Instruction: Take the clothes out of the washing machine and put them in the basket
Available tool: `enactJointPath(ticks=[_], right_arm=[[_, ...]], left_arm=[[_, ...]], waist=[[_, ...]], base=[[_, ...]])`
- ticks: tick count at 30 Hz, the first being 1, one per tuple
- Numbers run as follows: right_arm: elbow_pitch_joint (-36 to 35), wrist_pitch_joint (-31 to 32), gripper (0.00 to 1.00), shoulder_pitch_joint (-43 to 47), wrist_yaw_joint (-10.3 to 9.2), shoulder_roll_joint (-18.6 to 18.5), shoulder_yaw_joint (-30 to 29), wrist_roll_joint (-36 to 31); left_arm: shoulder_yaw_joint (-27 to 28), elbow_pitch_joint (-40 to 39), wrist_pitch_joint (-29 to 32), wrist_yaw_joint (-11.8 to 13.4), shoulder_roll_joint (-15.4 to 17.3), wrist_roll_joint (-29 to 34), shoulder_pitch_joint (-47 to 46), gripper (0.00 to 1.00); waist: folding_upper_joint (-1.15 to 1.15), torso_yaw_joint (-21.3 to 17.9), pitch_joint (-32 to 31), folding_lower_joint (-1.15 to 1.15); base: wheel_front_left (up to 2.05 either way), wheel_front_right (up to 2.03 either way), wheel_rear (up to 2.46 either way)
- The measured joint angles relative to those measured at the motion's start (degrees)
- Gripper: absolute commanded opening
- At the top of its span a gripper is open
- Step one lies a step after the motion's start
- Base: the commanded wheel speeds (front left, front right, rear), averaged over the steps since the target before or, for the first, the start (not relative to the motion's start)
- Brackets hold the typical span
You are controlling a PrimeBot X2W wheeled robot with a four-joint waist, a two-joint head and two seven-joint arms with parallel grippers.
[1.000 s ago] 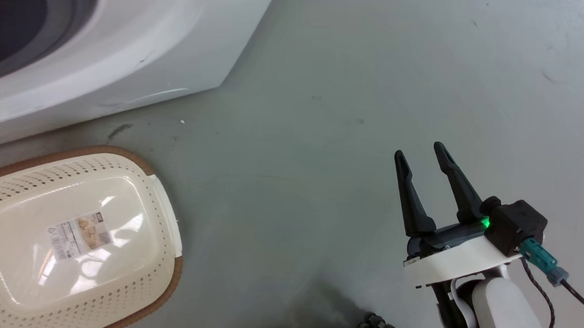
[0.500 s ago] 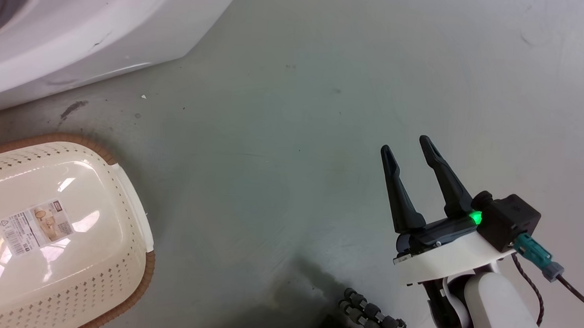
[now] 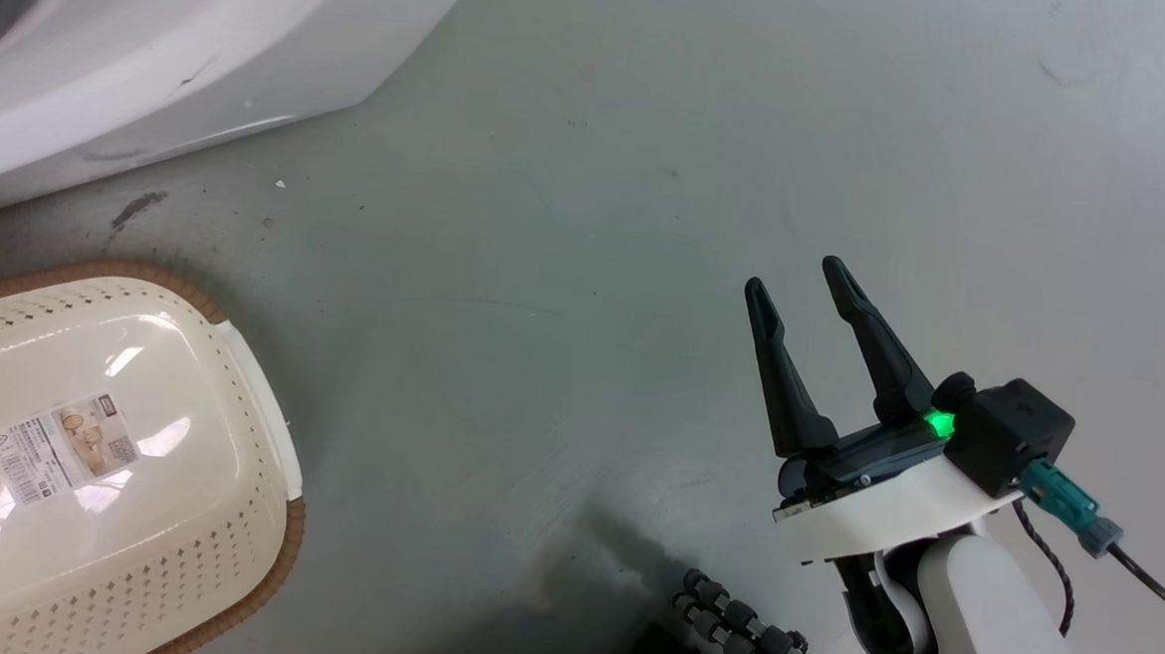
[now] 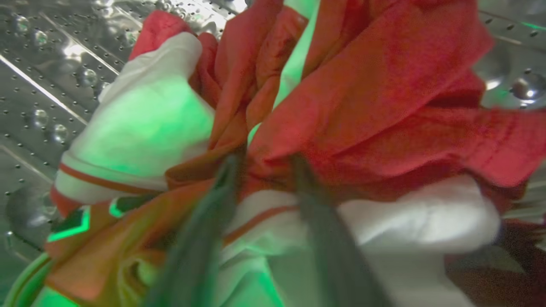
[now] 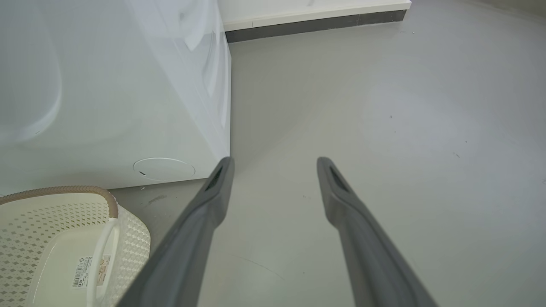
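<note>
Left fingers (image 4: 200, 243) straddle bunched clothes (image 4: 375, 85) in drum (image 4: 38, 85).

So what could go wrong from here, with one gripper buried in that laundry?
The left gripper sits deep in bunched clothes inside the drum, and the picture is blurred, so its hold is unclear: it may catch only a fold that slips out. The tangle could also come out together and spill onto the floor short of the basket. The head camera faces the floor, not the drum, so a bad grab may go unnoticed.
</note>
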Motion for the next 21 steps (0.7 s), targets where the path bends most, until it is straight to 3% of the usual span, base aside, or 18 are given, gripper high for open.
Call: enactJointPath(ticks=[8, 21], right_arm=[[0.2, 0.0, 1.00, 0.0, 0.00, 0.0, -0.1, 0.5], [1.0, 0.0, 1.00, -0.4, 0.00, 0.0, -1.3, -0.7]], left_arm=[[0.9, -6.5, -4.8, 5.2, 0.5, 0.0, 3.3, 0.00], [3.6, -8.7, -24.0, 12.3, -2.6, -1.6, 9.0, 0.00]], waist=[[0.00, 0.1, -0.4, 0.00], [0.00, 1.7, -4.6, 0.00]], base=[[0.00, 0.00, 0.00], [0.00, 0.00, 0.00]])
